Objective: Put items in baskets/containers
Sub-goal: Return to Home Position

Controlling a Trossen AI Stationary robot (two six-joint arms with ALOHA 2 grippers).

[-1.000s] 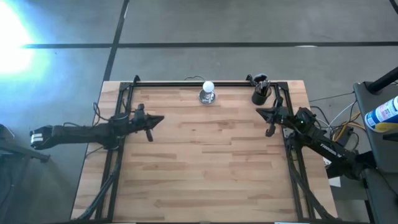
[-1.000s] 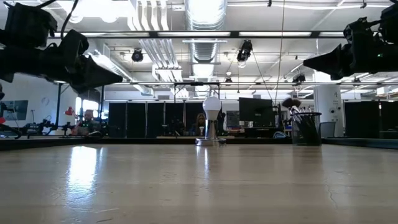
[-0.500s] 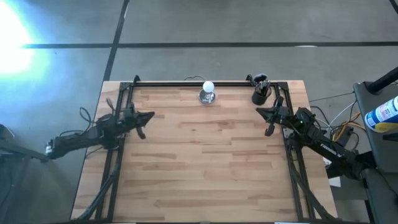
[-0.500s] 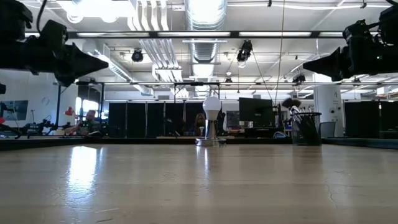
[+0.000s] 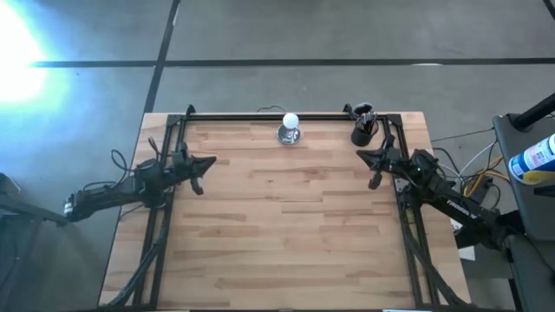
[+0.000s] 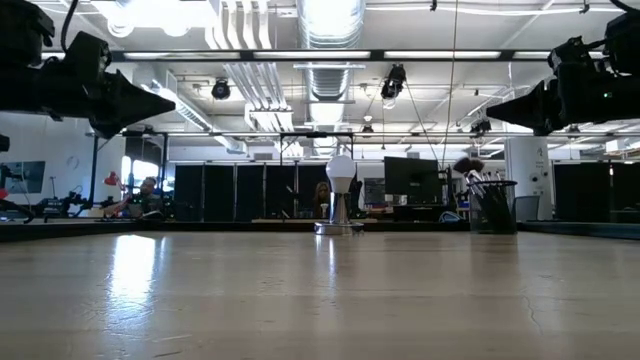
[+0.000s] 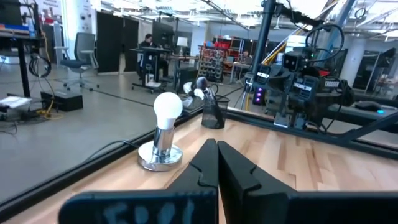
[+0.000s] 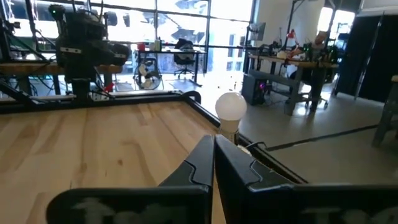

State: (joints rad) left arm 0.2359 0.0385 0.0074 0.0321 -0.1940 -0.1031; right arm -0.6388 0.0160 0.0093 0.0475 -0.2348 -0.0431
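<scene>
High view: makeup brushes [image 5: 364, 112] stand in the black cup [image 5: 361, 133] at the far right corner of the surface [image 5: 286, 225], while left jaws and right jaws, both pressed together, hover over opposite side edges.

Pale honey wood across the table [image 5: 286, 225], patterned in long narrow strips, some tan, some close to cream. Black on the frame rail [image 5: 260, 115] along the far edge. Matte black on the left hand [image 5: 211, 161] and the right hand [image 5: 362, 156] alike. Black again on the cup [image 5: 362, 135] at the far right corner, with a fine mesh look in the left wrist view. Dark and pale heads on the brushes [image 7: 200, 87] in it. Shiny silver on the stand [image 5: 288, 135] at the far middle, plain white on its ball [image 5: 290, 120]. Grey on the floor [image 5: 260, 35], crossed by dark lines. Blue and white on a bottle [image 5: 538, 158] off the right side.
</scene>
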